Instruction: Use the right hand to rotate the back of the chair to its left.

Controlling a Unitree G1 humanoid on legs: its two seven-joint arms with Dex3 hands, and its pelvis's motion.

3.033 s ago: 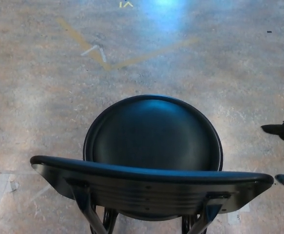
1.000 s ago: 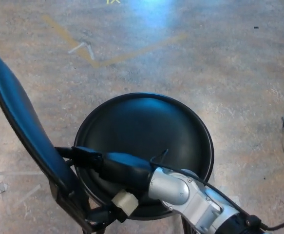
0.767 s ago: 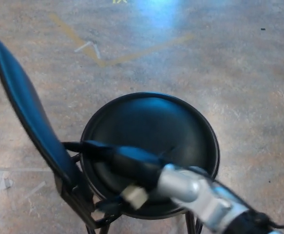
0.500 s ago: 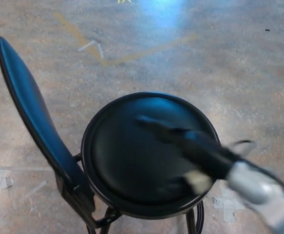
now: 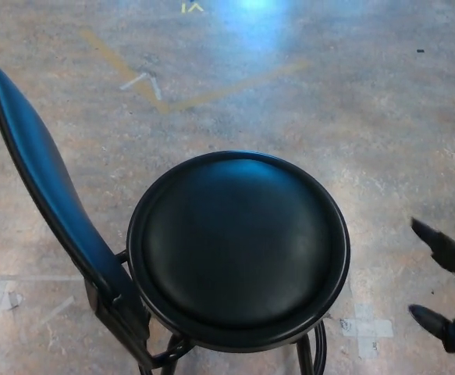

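Chair (image 5: 239,250) stands on the floor (image 5: 352,101) in the middle of the head view, its round black seat (image 5: 239,246) facing up and bare. The chair back (image 5: 44,176) stands at the seat's left side, seen edge-on, a long black padded panel running from the upper left corner down to a metal bracket (image 5: 114,305) beside the seat rim. The right robot hand (image 5: 446,285) is at the right edge, well apart from the seat, its black fingers (image 5: 434,238) spread and holding nothing. The left robot hand is out of view. Yellow tape lines (image 5: 165,98) cross the floor beyond the chair, pale tape marks (image 5: 365,326) lie near its legs, and none carries readable writing.
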